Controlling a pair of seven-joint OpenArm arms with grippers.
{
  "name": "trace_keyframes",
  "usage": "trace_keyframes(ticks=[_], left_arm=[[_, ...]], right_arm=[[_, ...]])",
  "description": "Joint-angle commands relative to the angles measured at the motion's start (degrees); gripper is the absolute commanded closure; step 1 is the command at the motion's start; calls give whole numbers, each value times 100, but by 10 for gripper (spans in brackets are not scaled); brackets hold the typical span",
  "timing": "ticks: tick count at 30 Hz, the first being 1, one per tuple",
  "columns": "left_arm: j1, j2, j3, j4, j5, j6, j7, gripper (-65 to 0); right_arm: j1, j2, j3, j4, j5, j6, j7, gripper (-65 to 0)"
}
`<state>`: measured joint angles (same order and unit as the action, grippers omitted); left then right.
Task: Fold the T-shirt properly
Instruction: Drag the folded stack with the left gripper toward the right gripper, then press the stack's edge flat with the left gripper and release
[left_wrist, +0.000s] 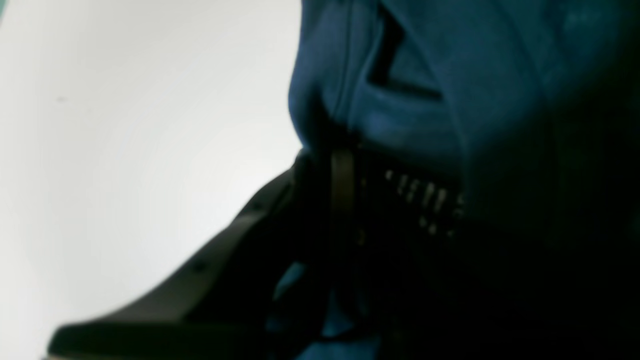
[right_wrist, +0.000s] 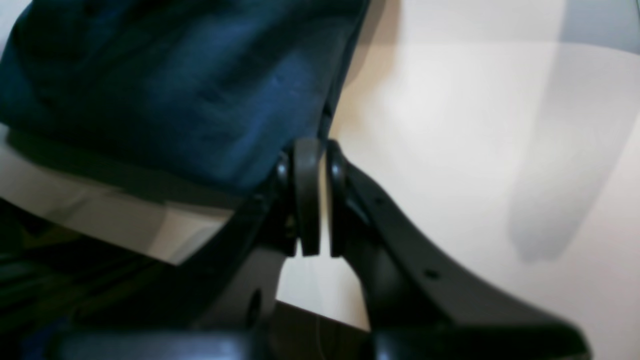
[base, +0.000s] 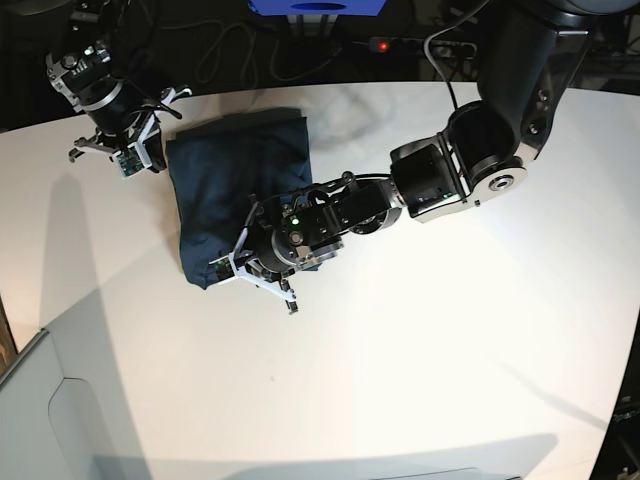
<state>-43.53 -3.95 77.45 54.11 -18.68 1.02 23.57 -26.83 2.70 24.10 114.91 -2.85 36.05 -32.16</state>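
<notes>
The dark navy T-shirt lies folded into a rough rectangle on the white table, left of centre. My left gripper is at the shirt's near edge. In the left wrist view the left gripper is shut on T-shirt cloth, with the small white label text beside it. My right gripper is at the shirt's far left edge. In the right wrist view the right gripper holds nothing, jaws almost together.
A blue box, cables and a power strip with a red light lie beyond the table's far edge. A pale grey panel stands at the near left corner.
</notes>
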Motion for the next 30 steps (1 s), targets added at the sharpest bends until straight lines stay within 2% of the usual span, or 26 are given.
trace_keyframes(ticks=[1,11,14,18,19,30], left_arm=[[-91,21,-4,9,-62,-124,153,0],[-91,21,-22,9,-62,-115,214,-17],[-91,21,-22,9,-62,-88,214,-99],[-91,12,-22,27,-62,-80,214,-263],[-91,-5,-22,44,-53,-62,214,-279],[-223,-32,-31,79,-62,-53,205,-255]], right_arm=[[15,7,21,82,70,83,126,-1],[15,-19,12,82,70,83,126,-1],[15,-19,12,82,70,83,126,-1],[24,-19,12,82,70,83,126,-1],[24,-19,12,82,70,83,126,-1],[32,-19,12,74,70,83,126,-1]])
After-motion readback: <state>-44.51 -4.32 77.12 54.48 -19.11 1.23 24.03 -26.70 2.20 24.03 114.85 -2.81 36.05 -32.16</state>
